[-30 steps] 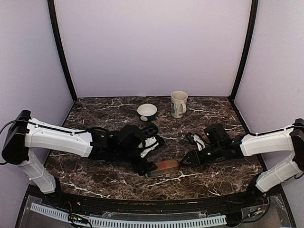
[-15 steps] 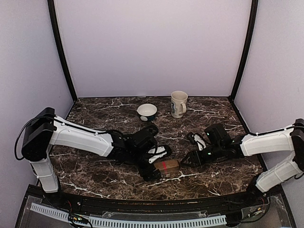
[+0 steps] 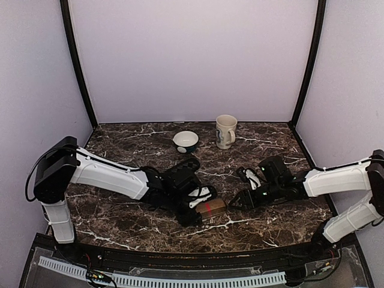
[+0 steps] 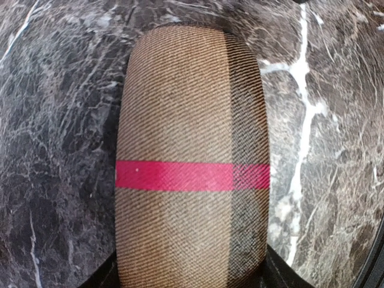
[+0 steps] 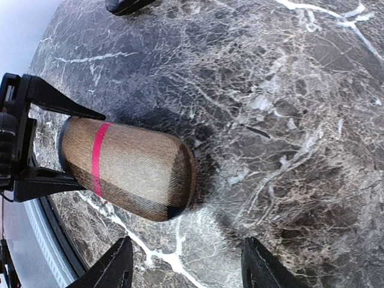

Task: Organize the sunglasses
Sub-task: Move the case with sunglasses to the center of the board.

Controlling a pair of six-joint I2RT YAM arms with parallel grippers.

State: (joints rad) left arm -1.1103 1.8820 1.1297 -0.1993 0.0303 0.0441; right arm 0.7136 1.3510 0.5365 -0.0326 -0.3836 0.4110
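The sunglasses are out of view in every frame. A brown striped case (image 3: 211,208) with a pink band lies on the marble table (image 3: 120,225) near the front middle. My left gripper (image 3: 201,211) is shut on its left end. In the left wrist view the case (image 4: 192,156) fills the middle of the frame, and both dark fingers of the left gripper (image 4: 189,279) press its sides at the bottom. My right gripper (image 3: 235,203) stands open just right of the case. In the right wrist view the gripper (image 5: 186,264) holds nothing and sits a little short of the case's rounded end (image 5: 129,171).
A dark object lies behind the left wrist. A small bowl (image 3: 185,141) and a cream mug (image 3: 225,131) stand at the back middle. A dark object (image 5: 126,5) shows at the top edge of the right wrist view.
The left arm has come down over the brown striped case, and its jaws have closed in on the case's sides. The right arm has stayed put.
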